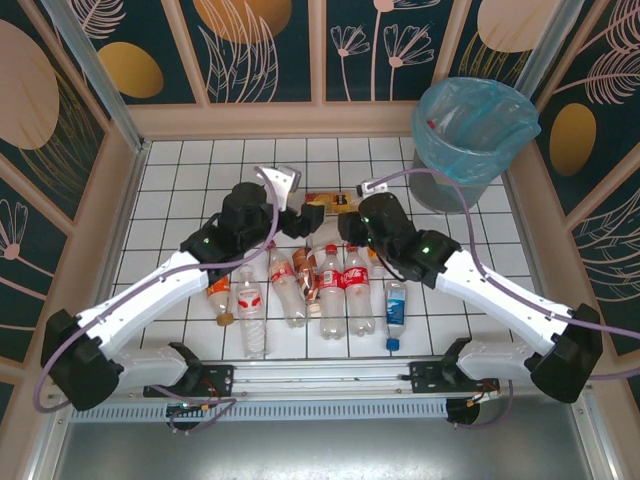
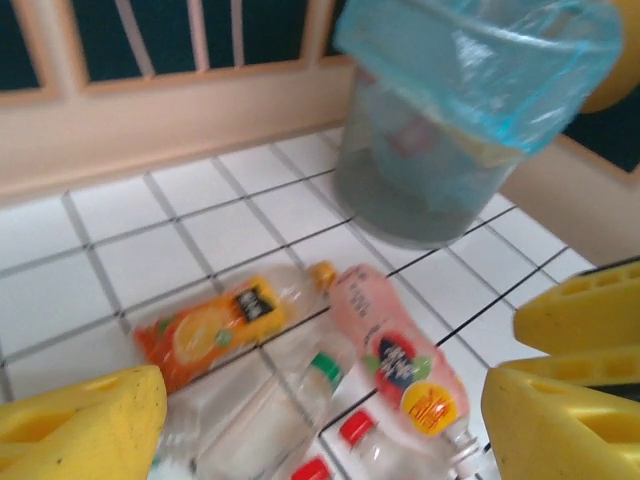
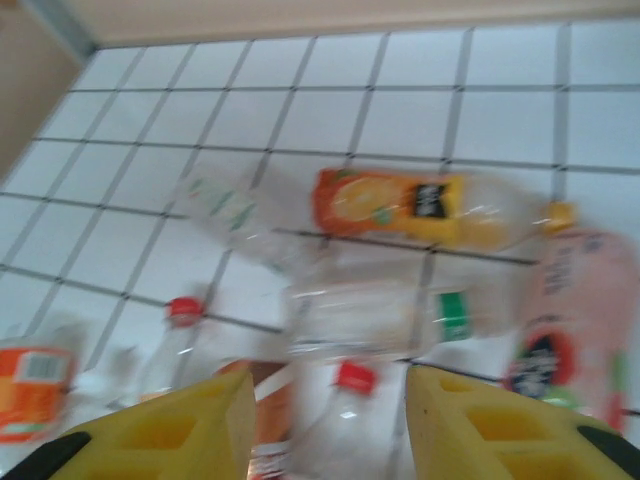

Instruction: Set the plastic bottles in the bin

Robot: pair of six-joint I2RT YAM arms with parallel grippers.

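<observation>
- While lying flat on the tiled table, points its orange cap toward the bin: orange-label bottle.
- Sits with that cap just beside pink-label bottle; clear green-band bottle alongside.
- Lie in a row, long axes near-to-far: other plastic bottles.
- Hang released, grasping nothing: left gripper, right gripper.

L arm & R arm — white link shells, black joints + black bases, small green light on each forearm. Lavender cables run base to wrist. Fingers yellow, blocky w/ rectangular pockets — prob. moulded plastic; wrist views blurred.
</observation>
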